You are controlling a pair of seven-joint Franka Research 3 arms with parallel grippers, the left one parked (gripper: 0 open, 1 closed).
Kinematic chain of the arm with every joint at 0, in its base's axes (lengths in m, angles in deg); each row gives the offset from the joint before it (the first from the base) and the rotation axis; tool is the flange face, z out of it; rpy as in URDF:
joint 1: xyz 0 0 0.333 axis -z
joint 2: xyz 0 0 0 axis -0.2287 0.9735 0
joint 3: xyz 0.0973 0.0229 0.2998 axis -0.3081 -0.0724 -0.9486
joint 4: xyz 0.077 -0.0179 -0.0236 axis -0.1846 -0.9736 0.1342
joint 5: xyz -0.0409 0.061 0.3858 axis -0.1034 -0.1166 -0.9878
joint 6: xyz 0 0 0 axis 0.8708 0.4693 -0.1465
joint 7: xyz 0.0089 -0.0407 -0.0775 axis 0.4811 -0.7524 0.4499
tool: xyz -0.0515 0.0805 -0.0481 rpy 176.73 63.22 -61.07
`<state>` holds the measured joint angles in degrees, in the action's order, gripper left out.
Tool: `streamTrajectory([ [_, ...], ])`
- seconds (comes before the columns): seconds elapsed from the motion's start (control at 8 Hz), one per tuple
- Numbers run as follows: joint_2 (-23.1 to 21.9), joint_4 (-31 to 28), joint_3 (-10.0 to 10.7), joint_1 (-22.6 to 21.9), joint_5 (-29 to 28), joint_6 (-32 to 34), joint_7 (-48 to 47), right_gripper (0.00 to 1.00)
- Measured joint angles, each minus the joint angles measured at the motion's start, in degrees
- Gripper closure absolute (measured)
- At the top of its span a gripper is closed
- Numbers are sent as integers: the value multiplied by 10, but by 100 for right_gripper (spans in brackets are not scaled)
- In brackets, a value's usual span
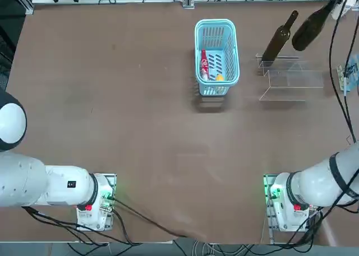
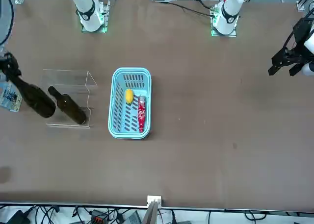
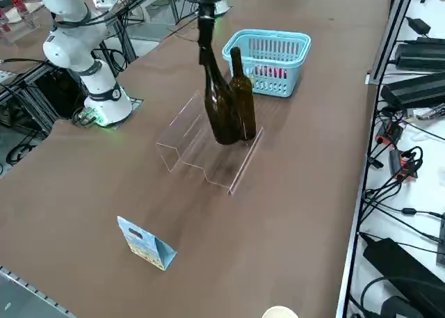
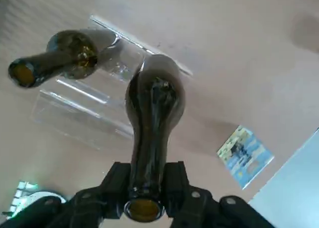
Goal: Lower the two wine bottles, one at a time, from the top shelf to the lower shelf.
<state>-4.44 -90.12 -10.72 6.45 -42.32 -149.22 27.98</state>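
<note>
While the light-blue plastic basket (image 1: 234, 60) sits left, apart from the work, one dark olive-brown glass bottle (image 1: 277, 43) stands far right on the clear acrylic stepped stand (image 1: 291, 88); its exact level is hard to tell. Farther right, the black right pincer (image 4: 150, 180) is clamped on the second bottle's neck (image 4: 149, 148), probably for a slim, upright hold. Base contact is unclear.

The bottles (image 4: 152, 101) (image 3: 242, 95) look like smooth, glossy glass. The stand (image 3: 208, 147) is clear, shiny plastic with smooth faces. The basket (image 1: 223, 43) appears to be smooth plastic, the table (image 1: 140, 116) smooth with a faint sheen, the claw (image 4: 144, 188) matt black.
</note>
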Motion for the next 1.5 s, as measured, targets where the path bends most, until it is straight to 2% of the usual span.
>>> streamTrajectory([
  [0.25,44,33,16,1,-20,-1,35,61],
  [0.75,92,43,41,5,-42,-13,86,61],
  [1.5,121,33,48,6,-48,-15,93,61],
])
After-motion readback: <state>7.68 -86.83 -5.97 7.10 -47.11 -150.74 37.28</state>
